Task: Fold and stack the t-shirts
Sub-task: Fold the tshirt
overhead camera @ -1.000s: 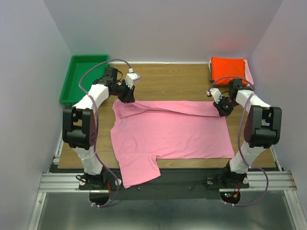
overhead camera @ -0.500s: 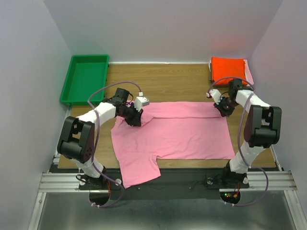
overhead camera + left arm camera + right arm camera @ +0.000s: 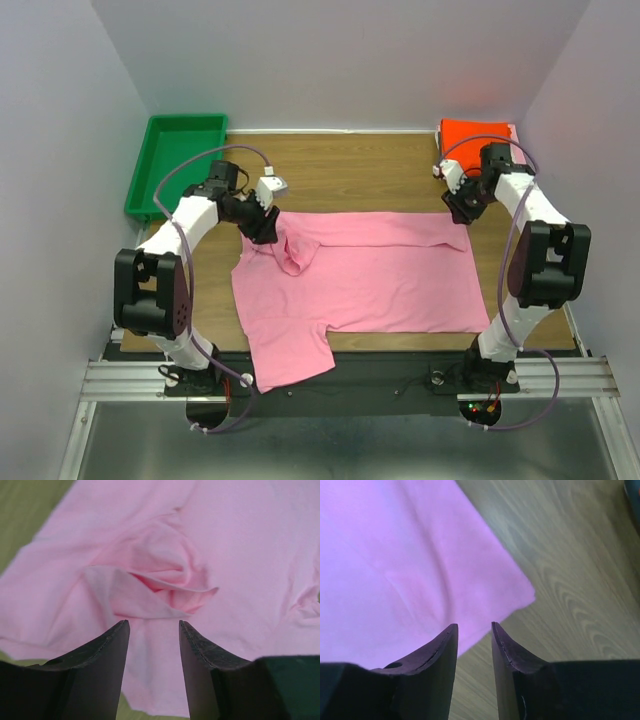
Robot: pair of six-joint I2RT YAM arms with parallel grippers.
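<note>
The bench (image 3: 360,170) carries one big job: the pink t-shirt (image 3: 370,285) lies spread open between the two grippers, and one sleeve (image 3: 290,355) droops over the near edge, well behind the left gripper (image 3: 268,228). Outboard of that gripper and a little beyond it sits the green tray (image 3: 180,160), not in play. Just beyond the right gripper (image 3: 458,210), in the far corner, is the orange t-shirt (image 3: 465,133), folded square, so that one looks finished. The pink shirt looks barely started: only the far sleeve and a narrow strip along its far edge are turned over, with the near sleeve, the other body folds and the move onto the orange shirt all left to do.

Left gripper: jaws spread, holding nothing, hovering over a rumpled bunch of cloth (image 3: 170,587) right ahead of its fingertips. Right gripper (image 3: 474,626): jaws parted too, nothing pinched, with the shirt's far corner (image 3: 527,592) lying flat on the wood just ahead and to one side.
</note>
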